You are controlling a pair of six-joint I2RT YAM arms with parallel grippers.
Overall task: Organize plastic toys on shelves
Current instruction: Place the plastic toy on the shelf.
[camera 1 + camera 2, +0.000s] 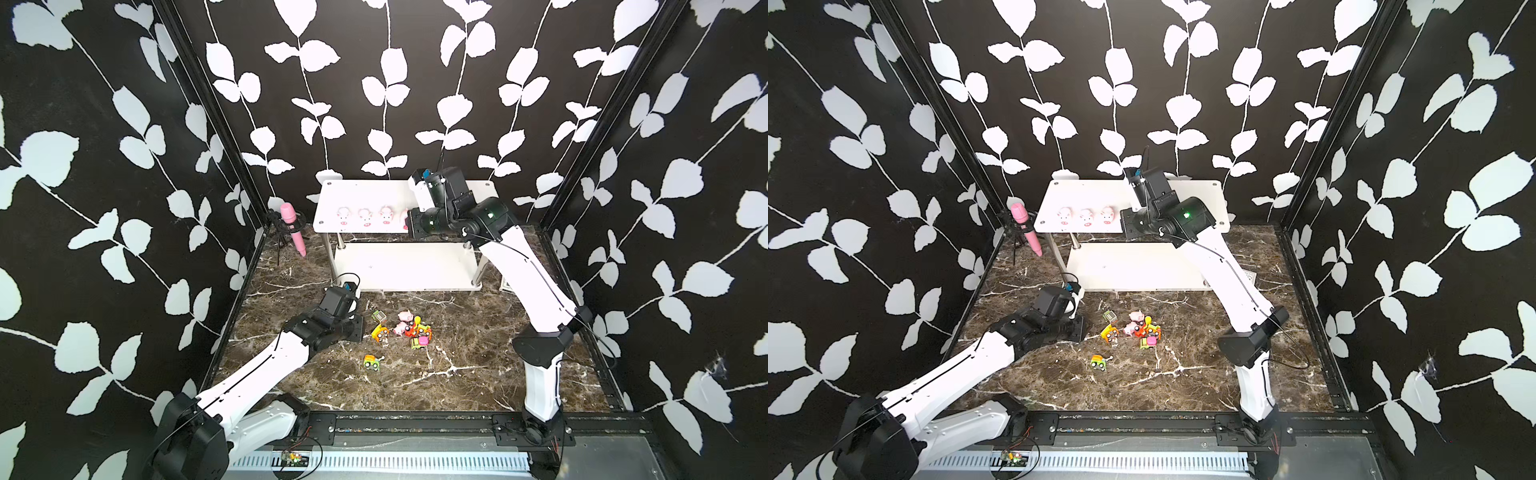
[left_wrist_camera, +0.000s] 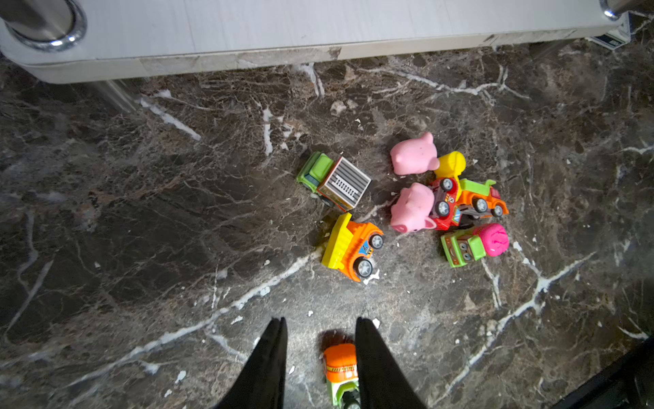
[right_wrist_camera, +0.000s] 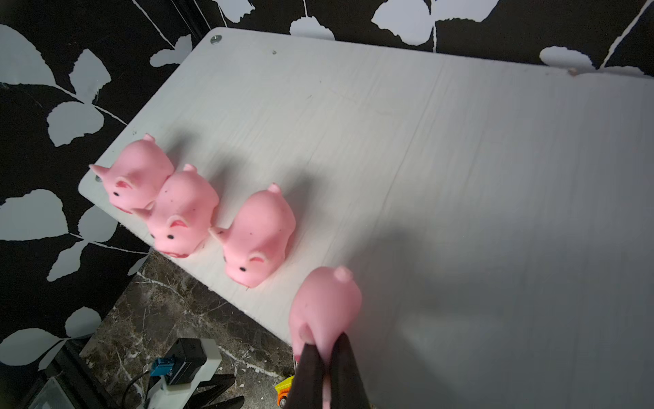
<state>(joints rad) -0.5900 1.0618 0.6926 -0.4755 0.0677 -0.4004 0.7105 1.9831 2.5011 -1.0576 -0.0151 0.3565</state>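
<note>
The dark marbled tabletop (image 1: 478, 374) carries the shelves (image 1: 374, 193) at the middle of its far edge. Along the top board's near edge three pigs (image 1: 365, 216) stand in a row; a fourth pig (image 3: 323, 304) is just beside them, and whether it rests on the board cannot be told. Near the tabletop's middle two more pigs (image 2: 414, 154) touch a huddle of vehicles (image 2: 467, 198), with a green truck (image 2: 332, 179) and a yellow-orange truck (image 2: 350, 246) just beside. A lone vehicle (image 1: 372, 361) lies apart, nearer the front edge. A pink microphone (image 1: 293, 226) on a stand stands at the far left corner

place: robot lab booth | cues: leaf-print backdrop walls (image 1: 374, 104), marble-look tabletop (image 1: 478, 365), arm mounting rail (image 1: 415, 424)
</note>
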